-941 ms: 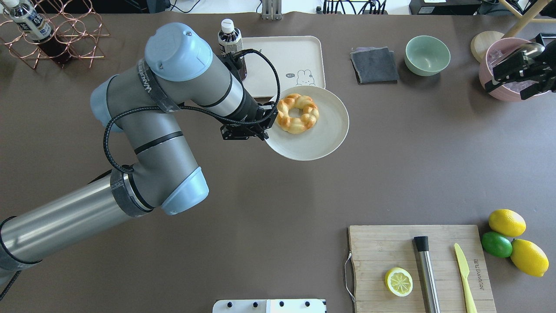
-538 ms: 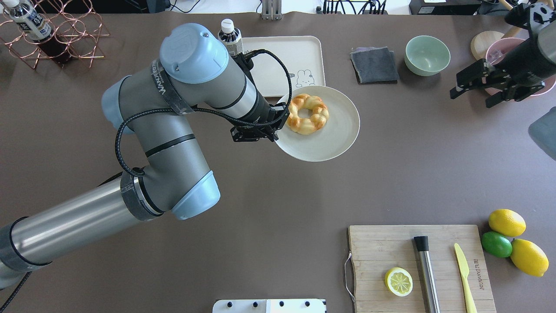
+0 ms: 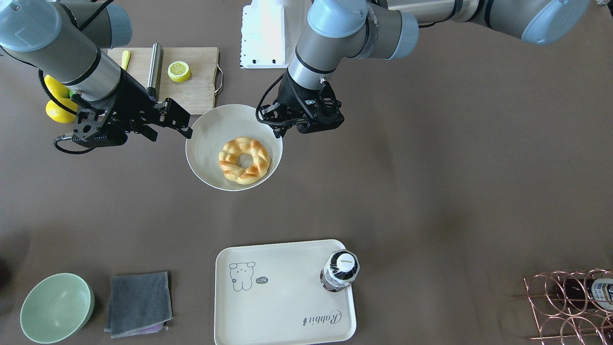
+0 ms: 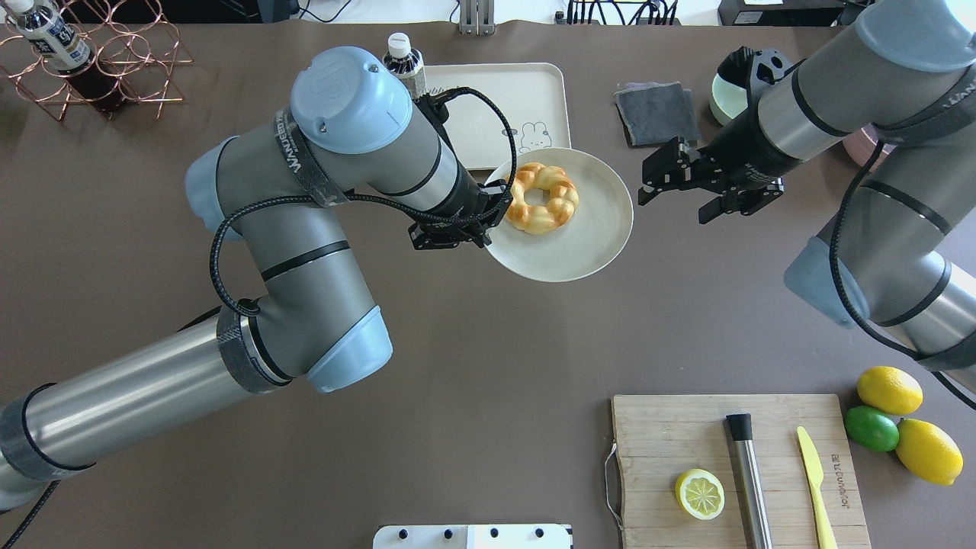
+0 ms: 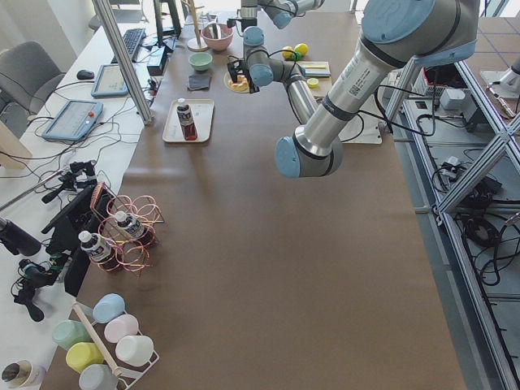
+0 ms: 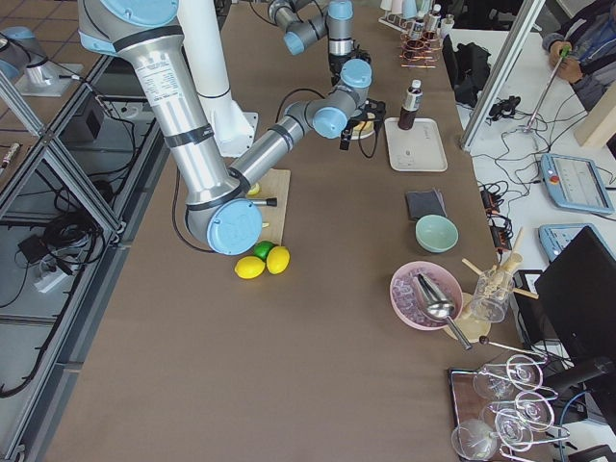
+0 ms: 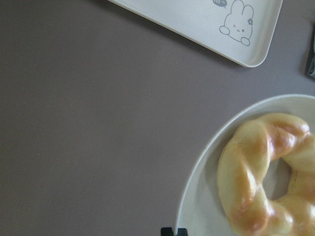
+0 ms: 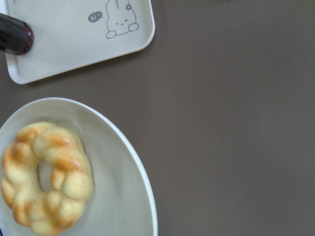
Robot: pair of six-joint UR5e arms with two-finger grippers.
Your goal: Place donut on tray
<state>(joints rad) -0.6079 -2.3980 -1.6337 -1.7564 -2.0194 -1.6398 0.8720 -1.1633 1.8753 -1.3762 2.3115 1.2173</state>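
The golden-brown twisted donut (image 4: pixel 543 197) lies on a round cream plate (image 4: pixel 587 244). My left gripper (image 4: pixel 488 221) is shut on the plate's left rim and holds it above the table, near the corner of the cream rabbit tray (image 4: pixel 499 99). In the front view the donut (image 3: pixel 243 160) and plate (image 3: pixel 206 143) sit well short of the tray (image 3: pixel 282 306). My right gripper (image 4: pixel 672 202) is open and empty, just right of the plate. The left wrist view shows the donut (image 7: pixel 261 177) and the tray corner (image 7: pixel 197 19); the right wrist view shows the donut (image 8: pixel 47 177).
A dark bottle (image 4: pixel 402 65) stands on the tray's left end. A grey cloth (image 4: pixel 656 114) and a green bowl (image 3: pixel 56 306) lie right of the tray. A wooden cutting board (image 4: pixel 686 435) with a lemon half (image 4: pixel 700 493) is near right. A wire rack (image 4: pixel 114 61) is far left.
My left gripper has carried the plate with the donut a little to the right. My right arm has swung in from the far right to just beside the plate's right edge.
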